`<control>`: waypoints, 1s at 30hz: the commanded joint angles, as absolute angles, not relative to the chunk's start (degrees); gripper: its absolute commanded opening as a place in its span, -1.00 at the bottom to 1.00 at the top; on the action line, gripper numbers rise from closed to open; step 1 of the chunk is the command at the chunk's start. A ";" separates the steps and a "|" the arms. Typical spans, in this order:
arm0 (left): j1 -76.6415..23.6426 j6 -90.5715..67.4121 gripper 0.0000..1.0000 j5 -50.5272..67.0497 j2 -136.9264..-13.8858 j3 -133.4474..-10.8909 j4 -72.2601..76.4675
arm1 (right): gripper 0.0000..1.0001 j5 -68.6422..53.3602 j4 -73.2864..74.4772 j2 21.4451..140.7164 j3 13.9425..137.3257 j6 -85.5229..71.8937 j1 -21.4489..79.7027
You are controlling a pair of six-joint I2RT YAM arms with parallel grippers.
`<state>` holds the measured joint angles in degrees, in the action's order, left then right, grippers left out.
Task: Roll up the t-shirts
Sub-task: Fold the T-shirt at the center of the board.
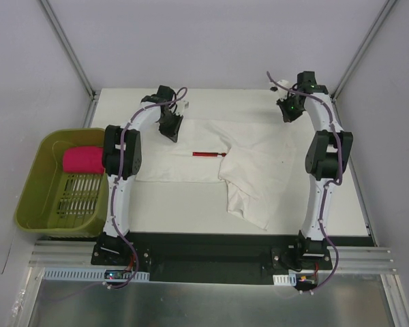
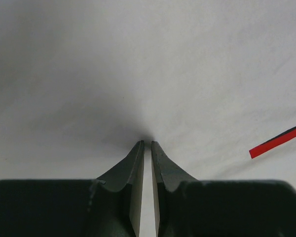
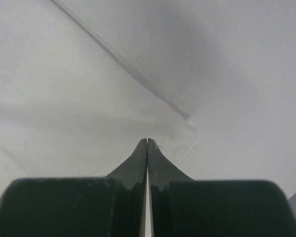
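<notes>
Basket (image 1: 28,178) off the table's left edge; pink bundle (image 1: 82,160) lies in it, its lower part behind the wall. Left gripper (image 1: 172,131) at the far left edge of the white shirt (image 1: 191,163): fingers nearly together, a thin slit between them, tips resting on the cloth. Shirt lies mid-table, right half folded over and rumpled. Red print (image 1: 208,154) mostly hidden, only a thin strip shows, lettering unreadable. Right gripper (image 1: 288,114) at the shirt's far right corner: fingers pressed tight together, tips above the cloth beside a hem; none is caught.

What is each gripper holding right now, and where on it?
Left gripper holds nothing, its tips on the white t-shirt near its far edge. Right gripper shut above it; holds nothing.
</notes>
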<state>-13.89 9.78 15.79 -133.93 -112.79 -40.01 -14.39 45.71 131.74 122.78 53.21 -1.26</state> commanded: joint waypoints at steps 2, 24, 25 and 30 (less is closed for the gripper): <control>-14.15 10.11 -0.79 13.19 -130.25 -111.53 -42.89 | -0.99 -7.04 50.54 137.89 125.85 69.16 2.02; -13.27 12.57 -0.38 7.47 -138.80 -132.71 -41.49 | -0.97 0.44 12.49 149.34 133.97 76.85 2.46; -13.45 12.74 -0.32 7.64 -137.82 -132.89 -41.22 | -0.73 0.44 11.87 146.72 132.47 75.25 2.46; -15.99 14.23 -0.20 10.97 -128.44 -130.53 -41.22 | 0.12 -5.26 11.77 125.89 118.41 66.89 0.53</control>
